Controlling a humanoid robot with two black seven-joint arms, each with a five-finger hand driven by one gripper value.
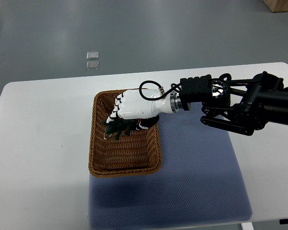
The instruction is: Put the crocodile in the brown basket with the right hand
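The brown wicker basket (98,165) sits on the white table, left of centre. My right arm reaches in from the picture's right edge, and its white hand (129,108) hovers over the upper half of the basket. The fingers (116,111) are curled around a dark green crocodile (119,128). The toy pokes out below and to the left of the hand, inside the basket's rim and low over the weave. Whether it touches the basket floor I cannot tell. The palm hides part of the toy.
A blue-grey mat (197,182) covers the table's right and front part, and the basket's right edge lies on it. Bare white table (38,158) spreads to the left. Two small clear squares (92,60) lie on the floor beyond the table. A cardboard box corner (283,5) shows at the top right.
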